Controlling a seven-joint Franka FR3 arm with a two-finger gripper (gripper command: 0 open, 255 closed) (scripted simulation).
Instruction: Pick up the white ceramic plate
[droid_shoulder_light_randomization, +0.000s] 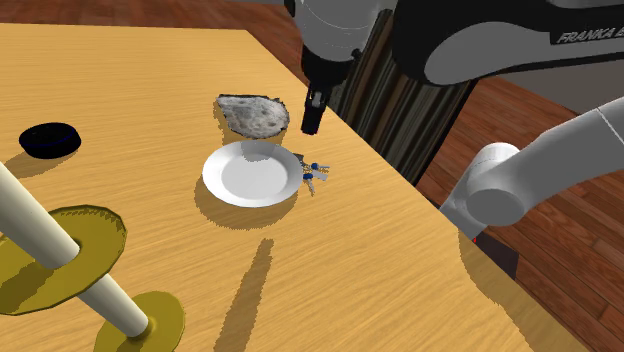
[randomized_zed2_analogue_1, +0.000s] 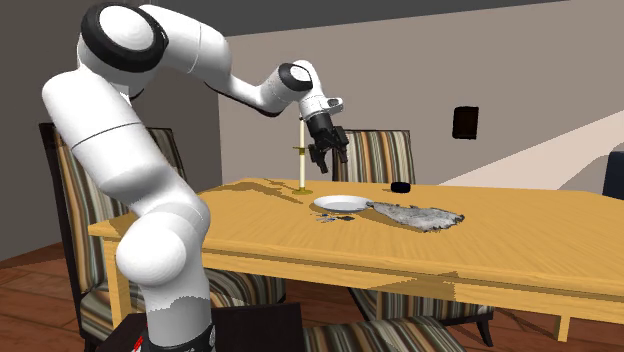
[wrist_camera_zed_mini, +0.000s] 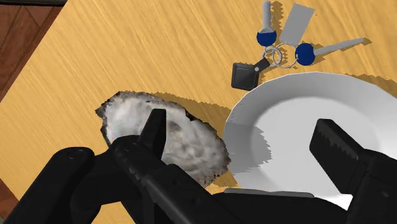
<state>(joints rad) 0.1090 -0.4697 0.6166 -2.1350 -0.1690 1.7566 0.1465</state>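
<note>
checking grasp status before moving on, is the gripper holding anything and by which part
Nothing is held: the gripper hangs open above the table by the plate's rim, jaws apart and touching nothing.

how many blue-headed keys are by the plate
2. One blue-headed key lies farther from the white plate; the other close by its rim. Both share one ring. None seems hidden.

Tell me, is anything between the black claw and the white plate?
Nothing. In the second exterior view the gripper hangs above the table by the plate's rim with only air between them; its fingers stand open.
</note>
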